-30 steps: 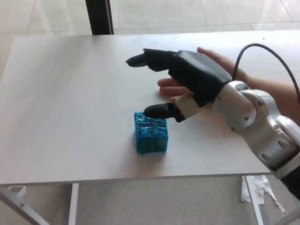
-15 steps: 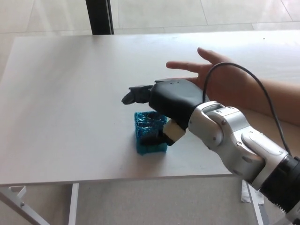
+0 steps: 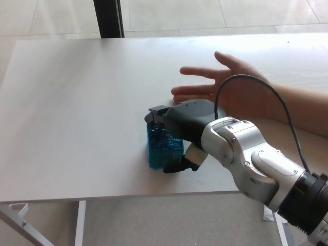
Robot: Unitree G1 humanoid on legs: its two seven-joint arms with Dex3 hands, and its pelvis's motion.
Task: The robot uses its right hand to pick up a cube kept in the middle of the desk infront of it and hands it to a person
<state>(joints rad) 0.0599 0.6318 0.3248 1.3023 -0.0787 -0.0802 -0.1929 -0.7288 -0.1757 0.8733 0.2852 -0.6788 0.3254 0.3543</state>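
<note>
A white tabletop point(image 3: 77, 102) fills most of the frame, its near edge running along the bottom; pale floor tiles show beyond its far edge, and a dark upright post point(image 3: 108, 18) stands at the top, left of centre. Under the near edge at lower left, a piece of the white frame point(image 3: 20, 215) is visible.

Just below the middle of the frame sits the blue cube point(image 3: 160, 148), resting on the tabletop. The robot's right hand point(image 3: 179, 134) is wrapped around it: the black fingers point(image 3: 156, 114) curl over the cube's far top edge, and the thumb point(image 3: 177, 165) presses at its near lower side, so the hand is grasping the cube between them. The cube's left face remains exposed.

From the hand, the silver forearm point(image 3: 251, 159) runs down toward the lower right corner, with a black cable point(image 3: 246, 78) looping above it.

Behind the robot's hand, in the upper right part of the frame, a person's hand point(image 3: 228, 87) lies open, palm up, fingers pointing left, its forearm leaving the right edge. It is near the robot's hand.

The robot's left hand does not appear.
</note>
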